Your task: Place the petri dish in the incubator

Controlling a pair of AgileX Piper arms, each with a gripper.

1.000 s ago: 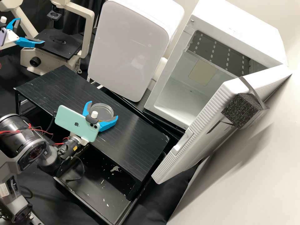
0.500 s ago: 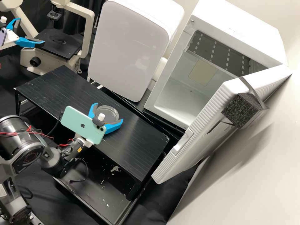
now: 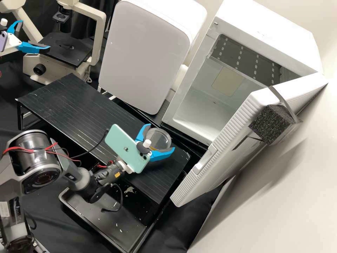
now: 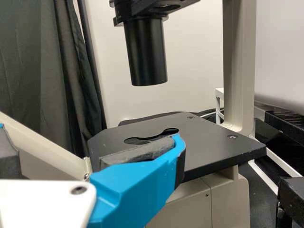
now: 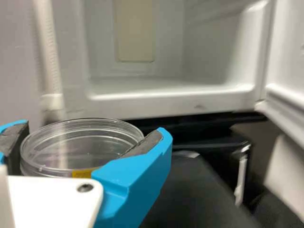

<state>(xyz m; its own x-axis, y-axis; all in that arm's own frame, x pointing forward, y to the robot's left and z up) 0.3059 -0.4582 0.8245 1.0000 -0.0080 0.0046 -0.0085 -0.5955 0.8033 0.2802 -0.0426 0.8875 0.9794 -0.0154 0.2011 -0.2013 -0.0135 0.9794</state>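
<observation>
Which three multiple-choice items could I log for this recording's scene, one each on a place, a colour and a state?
1. Where is the petri dish?
A. On the microscope's stage
B. In the right gripper
C. Inside the incubator

2. What colour is the phone on the arm holding the dish?
A. Pale green
B. Red
C. Orange

3. How is the incubator's door?
A. Shut
B. Missing
C. Open

Answers:
1. B: the right wrist view shows the dish between the two blue fingers, outside the incubator.
2. A: the high view shows the phone's pale green back.
3. C: in the high view the door is swung out and the white inside shows.
</observation>
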